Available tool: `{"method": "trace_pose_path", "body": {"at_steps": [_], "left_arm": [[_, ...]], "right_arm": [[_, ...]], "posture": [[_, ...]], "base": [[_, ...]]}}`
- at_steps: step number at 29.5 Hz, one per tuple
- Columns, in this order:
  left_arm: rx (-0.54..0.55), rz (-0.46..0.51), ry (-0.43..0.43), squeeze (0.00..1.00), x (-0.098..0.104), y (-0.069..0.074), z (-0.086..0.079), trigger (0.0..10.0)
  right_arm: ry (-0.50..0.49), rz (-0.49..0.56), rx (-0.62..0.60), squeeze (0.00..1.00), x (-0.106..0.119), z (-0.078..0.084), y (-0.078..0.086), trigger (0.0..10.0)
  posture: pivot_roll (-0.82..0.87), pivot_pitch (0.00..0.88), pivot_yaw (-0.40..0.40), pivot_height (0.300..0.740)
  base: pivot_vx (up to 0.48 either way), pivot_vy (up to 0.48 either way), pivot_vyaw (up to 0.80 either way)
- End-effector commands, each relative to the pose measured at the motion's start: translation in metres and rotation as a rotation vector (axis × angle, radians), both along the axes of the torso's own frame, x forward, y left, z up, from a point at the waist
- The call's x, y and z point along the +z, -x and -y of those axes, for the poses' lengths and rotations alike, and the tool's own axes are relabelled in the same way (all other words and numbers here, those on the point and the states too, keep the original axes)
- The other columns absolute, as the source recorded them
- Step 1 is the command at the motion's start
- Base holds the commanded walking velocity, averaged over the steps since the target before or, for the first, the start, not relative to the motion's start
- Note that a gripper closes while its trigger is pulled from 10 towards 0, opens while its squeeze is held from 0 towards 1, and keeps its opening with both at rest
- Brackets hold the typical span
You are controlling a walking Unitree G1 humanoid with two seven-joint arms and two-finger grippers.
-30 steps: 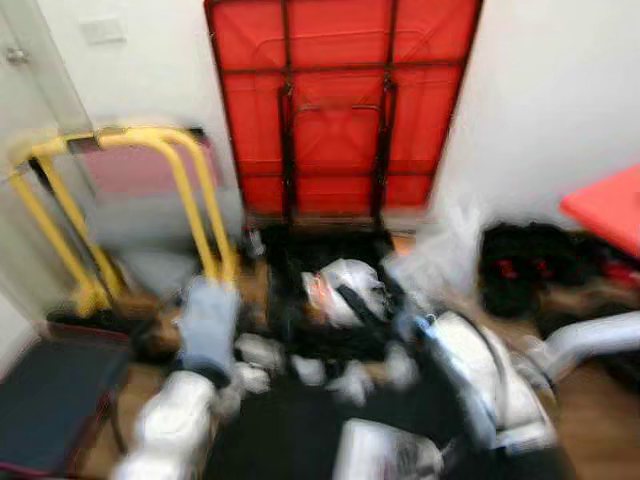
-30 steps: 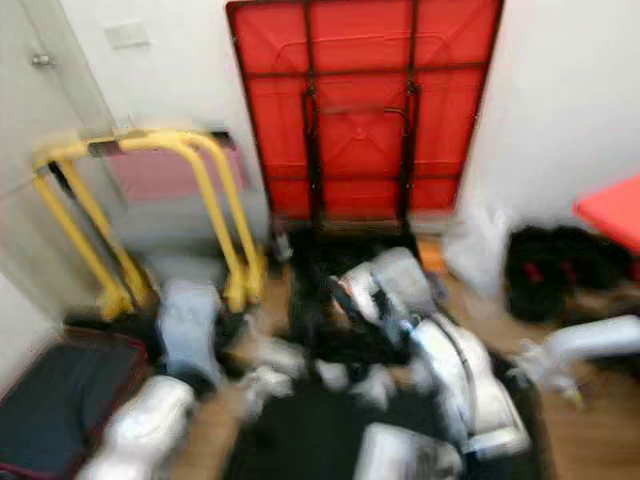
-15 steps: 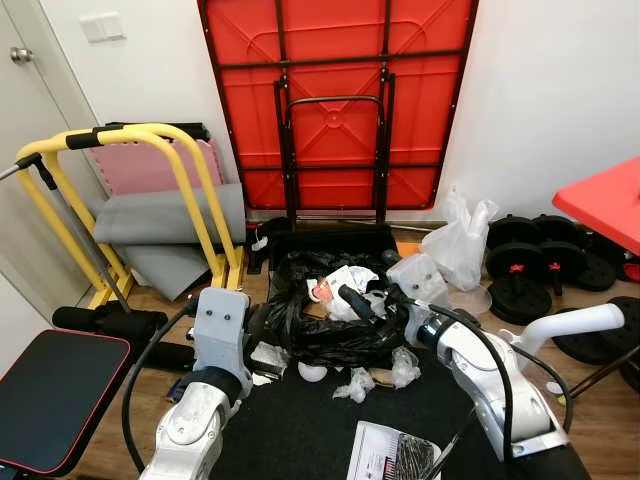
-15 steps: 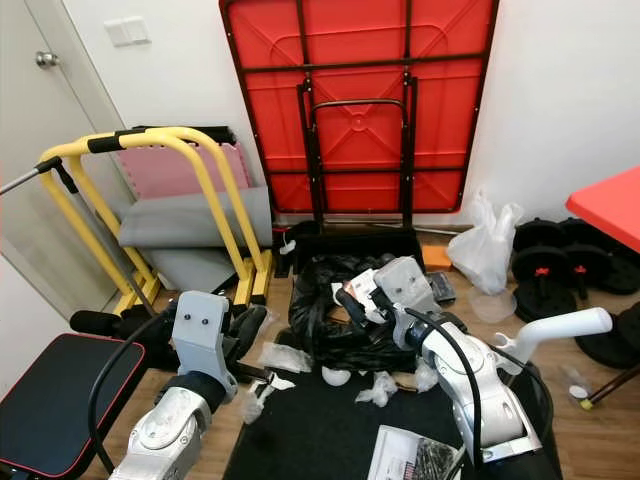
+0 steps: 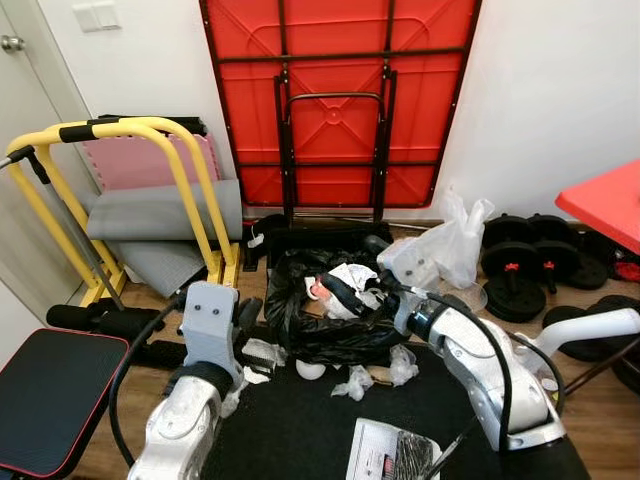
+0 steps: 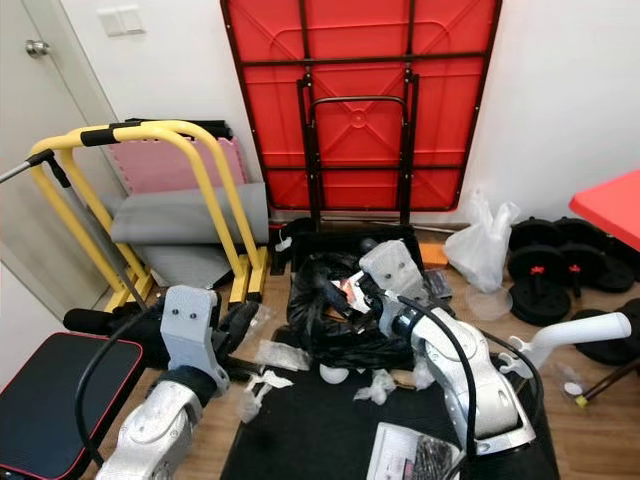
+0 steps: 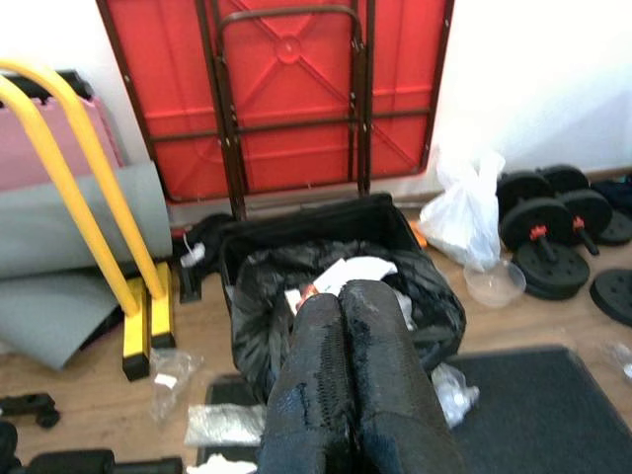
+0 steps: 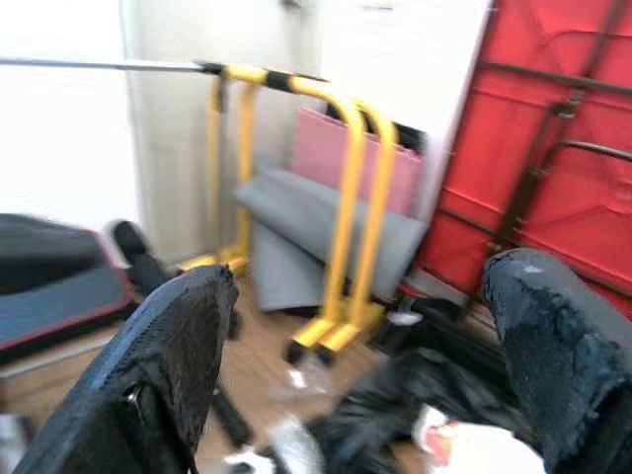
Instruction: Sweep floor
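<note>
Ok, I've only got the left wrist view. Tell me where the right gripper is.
Observer: The right gripper is out of that view, off to the right and on the robot's side of the black trash bag.
Operator: Report its fingers.
Observer: The fingers are open, spread wide apart.
Operator: Describe the near end of the mat.
Observer: A printed booklet lies on the black mat, close to the robot's body.

head stereo pair looks forward and down from above both arms, facing the red folded table [image 5: 340, 100] against the wall. left wrist view faces the same table, low and nearer, over the black bag [image 7: 336, 296]. right wrist view faces sideways to the yellow frame [image 8: 346, 197]. all share the bag.
</note>
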State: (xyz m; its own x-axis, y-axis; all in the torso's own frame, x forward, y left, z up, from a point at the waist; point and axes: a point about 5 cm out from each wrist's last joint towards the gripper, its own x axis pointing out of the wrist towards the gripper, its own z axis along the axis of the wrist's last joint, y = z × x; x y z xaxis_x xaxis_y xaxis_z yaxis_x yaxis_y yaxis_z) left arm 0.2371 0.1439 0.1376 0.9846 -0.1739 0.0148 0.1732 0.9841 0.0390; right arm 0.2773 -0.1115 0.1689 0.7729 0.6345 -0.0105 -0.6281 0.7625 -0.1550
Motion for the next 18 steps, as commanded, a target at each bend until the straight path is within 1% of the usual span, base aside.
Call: {"method": "trace_pose_path", "body": {"at_steps": [1, 2, 3, 4, 7, 8, 9, 10, 12, 13, 15, 18], "left_arm": [[-0.040, -0.005, 0.002, 0.00, -0.003, 0.000, -0.001, 10.0], [-0.048, 0.003, 0.005, 0.00, -0.002, -0.001, -0.001, 10.0], [-0.048, 0.003, 0.005, 0.00, -0.002, -0.001, -0.001, 10.0], [-0.055, 0.014, 0.019, 0.00, 0.000, -0.001, -0.001, 0.0], [-0.068, 0.022, 0.017, 0.00, 0.001, -0.002, 0.000, 0.0], [-0.068, 0.018, 0.008, 0.00, 0.001, -0.002, 0.000, 8.3], [-0.068, 0.018, 0.008, 0.00, 0.001, -0.002, 0.000, 8.3], [-0.072, 0.014, 0.001, 0.00, 0.001, -0.003, 0.001, 10.0], [-0.078, 0.011, -0.006, 0.00, 0.001, -0.004, 0.001, 10.0], [-0.082, 0.011, -0.008, 0.00, 0.001, -0.004, 0.001, 10.0], [-0.082, 0.011, -0.008, 0.00, 0.001, -0.004, 0.001, 10.0], [-0.089, 0.012, -0.013, 0.00, 0.000, -0.004, 0.001, 10.0]], "right_arm": [[-0.006, -0.037, 0.046, 0.00, -0.002, -0.005, 0.005, 10.0], [0.000, -0.059, 0.060, 0.00, -0.006, -0.004, 0.008, 10.0], [0.000, -0.059, 0.060, 0.00, -0.006, -0.004, 0.008, 10.0], [0.009, -0.074, 0.071, 0.00, -0.008, -0.004, 0.010, 10.0], [0.024, -0.105, 0.045, 0.00, -0.015, 0.001, 0.011, 10.0], [0.031, -0.119, 0.003, 0.00, -0.018, 0.006, 0.008, 10.0], [0.031, -0.119, 0.003, 0.00, -0.018, 0.006, 0.008, 10.0], [0.040, -0.132, -0.049, 0.00, -0.021, 0.012, 0.005, 10.0], [0.071, -0.148, -0.158, 0.00, -0.027, 0.025, -0.003, 10.0], [0.082, -0.152, -0.193, 0.00, -0.029, 0.029, -0.005, 10.0], [0.082, -0.152, -0.193, 0.00, -0.029, 0.029, -0.005, 10.0], [0.085, -0.168, -0.248, 0.00, -0.031, 0.036, -0.008, 10.0]], "posture": [[-0.13, 0.000, -0.008, 0.680], [-0.13, 0.000, -0.008, 0.675], [-0.13, 0.000, -0.008, 0.675], [-0.14, 0.000, -0.008, 0.670], [-0.15, 0.000, -0.008, 0.660], [-0.15, 0.000, -0.007, 0.655], [-0.15, 0.000, -0.007, 0.655], [-0.15, 0.000, -0.004, 0.650], [-0.15, 0.000, -0.003, 0.640], [-0.15, 0.000, -0.002, 0.635], [-0.15, 0.000, -0.002, 0.635], [-0.15, 0.000, 0.000, 0.625]], "base": [[0.000, 0.000, 0.00], [0.000, 0.000, 0.00], [0.000, 0.000, 0.00], [0.000, 0.000, 0.00], [0.000, 0.000, 0.00], [0.000, 0.000, 0.00], [0.000, 0.000, 0.00], [0.000, 0.000, 0.00], [0.000, 0.000, 0.00], [0.000, 0.000, 0.00], [0.000, 0.000, 0.00], [0.000, 0.000, 0.00]]}}
